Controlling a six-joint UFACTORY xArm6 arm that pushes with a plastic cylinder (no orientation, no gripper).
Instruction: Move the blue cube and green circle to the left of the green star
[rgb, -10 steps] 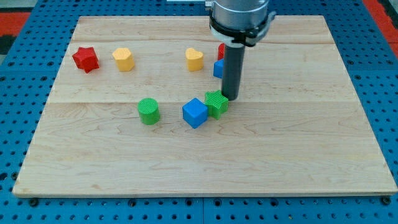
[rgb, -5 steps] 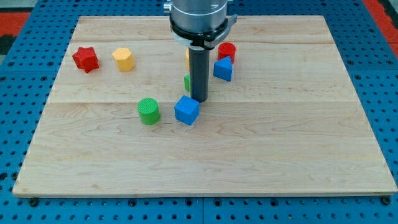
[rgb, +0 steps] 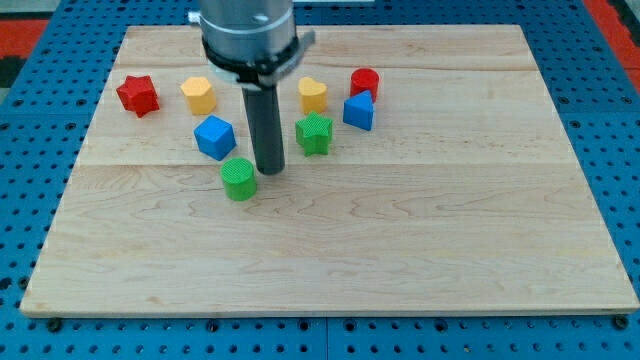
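The blue cube (rgb: 214, 137) lies left of centre on the wooden board (rgb: 420, 230). The green circle (rgb: 238, 179) lies just below and to the right of it. The green star (rgb: 314, 133) lies near the board's centre, to the right of both. My tip (rgb: 269, 170) rests on the board between the green circle and the green star, just right of the circle and below-right of the blue cube. It is very close to the circle; contact cannot be told.
A red star (rgb: 137, 95) and a yellow block (rgb: 199, 95) lie at the upper left. A yellow heart (rgb: 313, 95), a red cylinder (rgb: 365, 82) and a blue triangular block (rgb: 359, 111) lie above and right of the green star.
My rod has swept from the right to the left across the board. The blue cube has moved up and left. The green star has shifted up and left.
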